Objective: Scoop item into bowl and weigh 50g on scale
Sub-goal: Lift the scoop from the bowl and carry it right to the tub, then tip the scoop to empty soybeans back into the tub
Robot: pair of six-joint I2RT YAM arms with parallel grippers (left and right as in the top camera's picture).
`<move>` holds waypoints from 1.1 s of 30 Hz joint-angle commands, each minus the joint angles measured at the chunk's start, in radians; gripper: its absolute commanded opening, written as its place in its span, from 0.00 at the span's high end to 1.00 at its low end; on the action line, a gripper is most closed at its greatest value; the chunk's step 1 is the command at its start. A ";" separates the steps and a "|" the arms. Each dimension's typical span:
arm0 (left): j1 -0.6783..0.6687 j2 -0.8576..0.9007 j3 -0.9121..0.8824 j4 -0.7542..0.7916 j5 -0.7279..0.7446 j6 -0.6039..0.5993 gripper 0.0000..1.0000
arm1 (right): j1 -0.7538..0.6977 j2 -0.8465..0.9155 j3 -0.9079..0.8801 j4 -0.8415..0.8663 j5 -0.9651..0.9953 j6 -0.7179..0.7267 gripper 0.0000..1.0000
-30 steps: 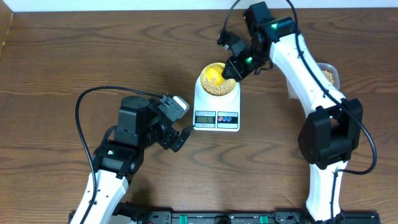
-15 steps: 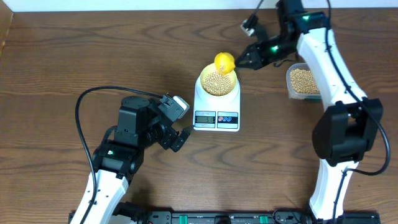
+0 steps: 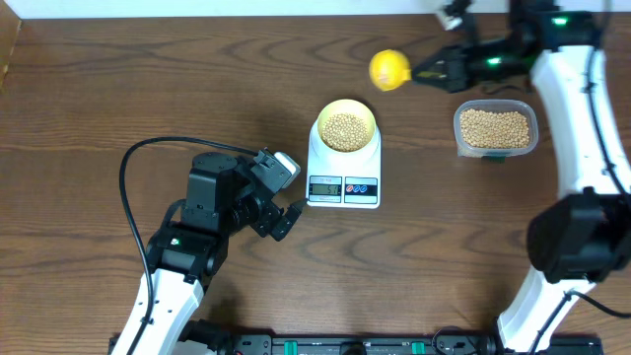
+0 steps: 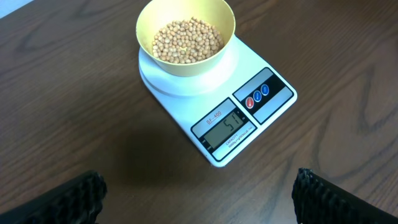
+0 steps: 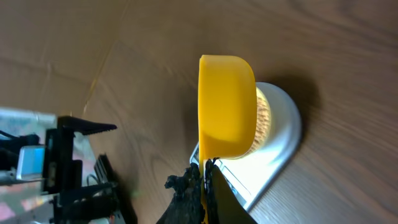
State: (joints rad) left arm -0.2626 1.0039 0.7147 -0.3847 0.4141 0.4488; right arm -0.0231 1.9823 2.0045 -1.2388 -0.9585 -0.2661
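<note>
The pale-yellow bowl (image 3: pixel 345 126) stands on the white scale (image 3: pixel 343 182), filled with tan beans (image 3: pixel 344 129). In the left wrist view the bowl (image 4: pixel 149 25) holds the beans (image 4: pixel 186 40), and the scale (image 4: pixel 273 102) has a lit display that looks like 51. My right gripper (image 3: pixel 435 71) is shut on the handle of a yellow scoop (image 3: pixel 388 70), held in the air behind and right of the bowl. In the right wrist view the scoop (image 5: pixel 227 106) hides most of the bowl. My left gripper (image 3: pixel 288 197) stands open just left of the scale, with nothing between its fingers (image 4: pixel 68 199).
A clear rectangular tub (image 3: pixel 495 128) of beans sits right of the scale, below the scoop's handle. The left arm's cable (image 3: pixel 133 163) loops over the table at the left. The table's far edge runs just behind the right gripper.
The right arm has carried the scoop from over the bowl up and to the right, away from the scale. The left arm has not moved.
</note>
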 commanded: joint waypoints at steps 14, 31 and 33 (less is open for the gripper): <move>0.004 -0.005 0.011 0.001 0.012 0.003 0.02 | -0.284 -0.071 -0.002 -0.215 0.292 -0.004 0.99; 0.004 -0.005 0.011 0.001 0.013 0.003 0.02 | -0.014 -0.055 -0.006 -0.194 1.167 0.143 0.99; 0.004 -0.005 0.011 0.001 0.012 0.003 0.02 | 0.024 -0.055 -0.006 -0.186 1.225 0.143 0.99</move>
State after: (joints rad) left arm -0.2626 1.0039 0.7147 -0.3847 0.4141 0.4488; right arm -0.0456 1.9343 2.0014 -1.4330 0.0555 -0.1574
